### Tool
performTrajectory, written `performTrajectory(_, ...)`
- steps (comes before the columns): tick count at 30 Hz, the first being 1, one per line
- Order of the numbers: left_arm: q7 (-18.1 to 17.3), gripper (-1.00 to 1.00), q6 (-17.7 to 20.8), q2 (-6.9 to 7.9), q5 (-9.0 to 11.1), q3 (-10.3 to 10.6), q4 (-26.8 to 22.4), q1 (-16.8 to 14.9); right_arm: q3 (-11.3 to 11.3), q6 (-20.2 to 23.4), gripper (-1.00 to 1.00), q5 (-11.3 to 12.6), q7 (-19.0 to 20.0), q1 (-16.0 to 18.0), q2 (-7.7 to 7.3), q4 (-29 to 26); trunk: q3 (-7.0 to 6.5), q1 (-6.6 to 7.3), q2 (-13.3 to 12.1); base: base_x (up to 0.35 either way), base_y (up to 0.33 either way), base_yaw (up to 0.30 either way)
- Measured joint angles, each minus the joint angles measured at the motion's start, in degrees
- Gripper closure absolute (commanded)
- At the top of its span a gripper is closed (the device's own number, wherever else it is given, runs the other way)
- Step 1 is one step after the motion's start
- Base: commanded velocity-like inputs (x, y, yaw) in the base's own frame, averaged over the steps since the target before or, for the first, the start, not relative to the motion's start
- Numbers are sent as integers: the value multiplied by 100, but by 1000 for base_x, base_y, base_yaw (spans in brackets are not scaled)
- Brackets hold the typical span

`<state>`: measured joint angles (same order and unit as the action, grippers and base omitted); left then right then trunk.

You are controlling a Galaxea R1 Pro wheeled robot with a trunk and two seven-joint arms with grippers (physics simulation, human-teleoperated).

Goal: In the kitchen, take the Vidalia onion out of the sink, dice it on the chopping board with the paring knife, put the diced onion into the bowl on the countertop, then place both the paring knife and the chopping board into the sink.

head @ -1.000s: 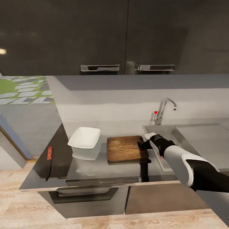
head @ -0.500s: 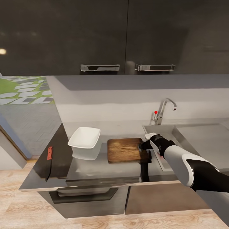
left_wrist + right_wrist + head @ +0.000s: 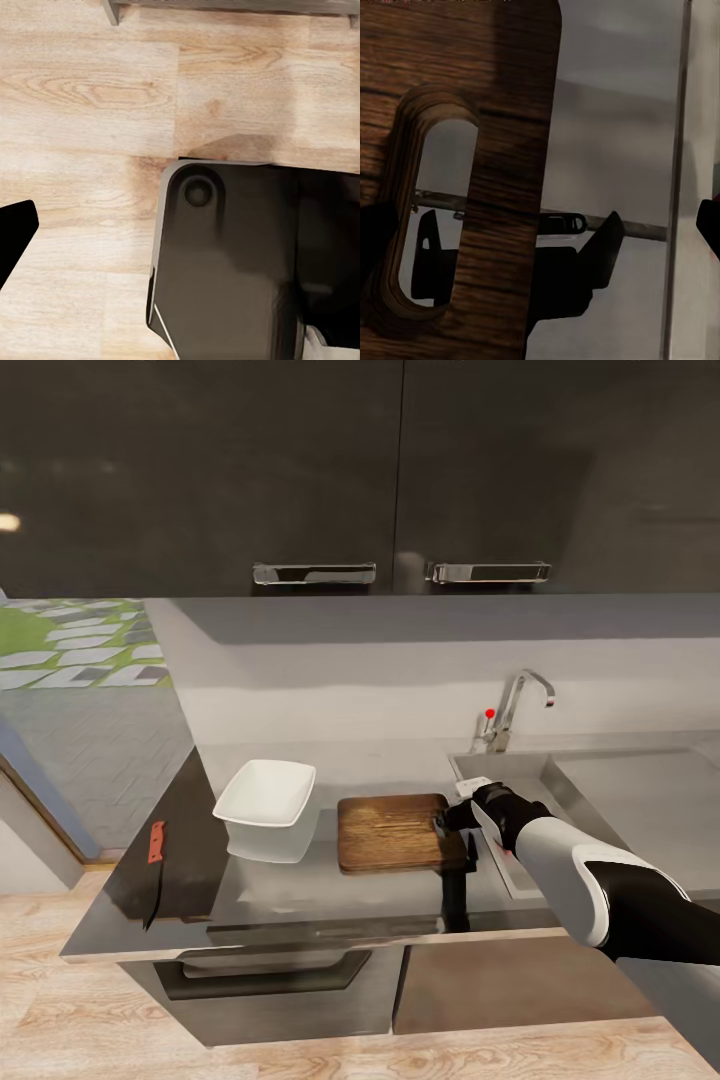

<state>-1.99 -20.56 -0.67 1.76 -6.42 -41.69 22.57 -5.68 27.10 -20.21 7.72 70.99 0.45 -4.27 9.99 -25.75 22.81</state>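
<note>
Black and white, the right gripper [image 3: 452, 818] sits at the chopping board's [image 3: 390, 832] sink-side end, its fingers wide open, not clamped on it. The right wrist view shows the brown grained wood [image 3: 472, 112] with its oval handle slot. The board's long axis runs along the countertop [image 3: 290, 885]; the steel sink [image 3: 520, 775] lies just beyond the gripper. The glossy white bowl [image 3: 266, 800] stands left of the board, the red-handled paring knife [image 3: 154, 870] farther left, nearer the left arm.
</note>
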Motion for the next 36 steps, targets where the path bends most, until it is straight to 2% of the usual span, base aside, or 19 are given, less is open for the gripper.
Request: performTrajectory(36, 0, -100, -5, 2, 0, 0, 38, 0, 0, 0, -100, 9, 0, 0, 16, -4, -307, 0, 0, 0, 0, 0)
